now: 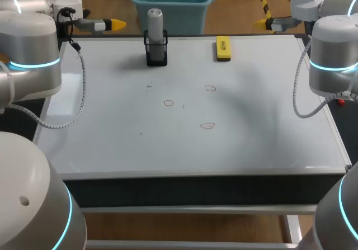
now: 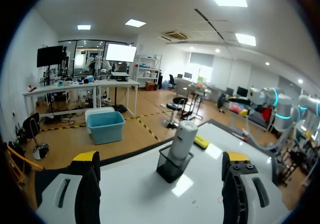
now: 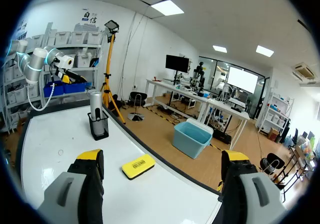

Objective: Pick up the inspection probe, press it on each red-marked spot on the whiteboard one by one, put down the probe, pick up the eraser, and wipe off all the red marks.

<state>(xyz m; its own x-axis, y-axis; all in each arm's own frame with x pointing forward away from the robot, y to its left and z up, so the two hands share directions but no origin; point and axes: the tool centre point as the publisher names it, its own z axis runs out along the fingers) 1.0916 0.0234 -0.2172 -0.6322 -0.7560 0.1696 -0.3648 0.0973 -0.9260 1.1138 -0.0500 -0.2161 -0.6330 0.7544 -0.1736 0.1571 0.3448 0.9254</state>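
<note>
The grey inspection probe point(image 1: 155, 23) stands upright in a black mesh holder point(image 1: 156, 53) at the back of the whiteboard point(image 1: 112, 127). A yellow eraser point(image 1: 223, 47) lies to its right. Three small red rings are drawn mid-board: one point(image 1: 169, 102), one point(image 1: 210, 88) and one point(image 1: 207, 125). My left gripper point(image 1: 106, 24) hovers open at the back left corner, with the probe point(image 2: 181, 140) ahead of its yellow-tipped fingers point(image 2: 86, 158). My right gripper point(image 1: 274, 22) hangs open at the back right, the eraser point(image 3: 137, 166) lying ahead of it and the probe point(image 3: 95, 106) farther off.
A light blue bin point(image 1: 172, 4) stands on the floor just behind the board's back edge. A grey cable point(image 1: 83, 88) loops down from my left arm over the board's left side, and another cable point(image 1: 299, 96) hangs beside the right edge.
</note>
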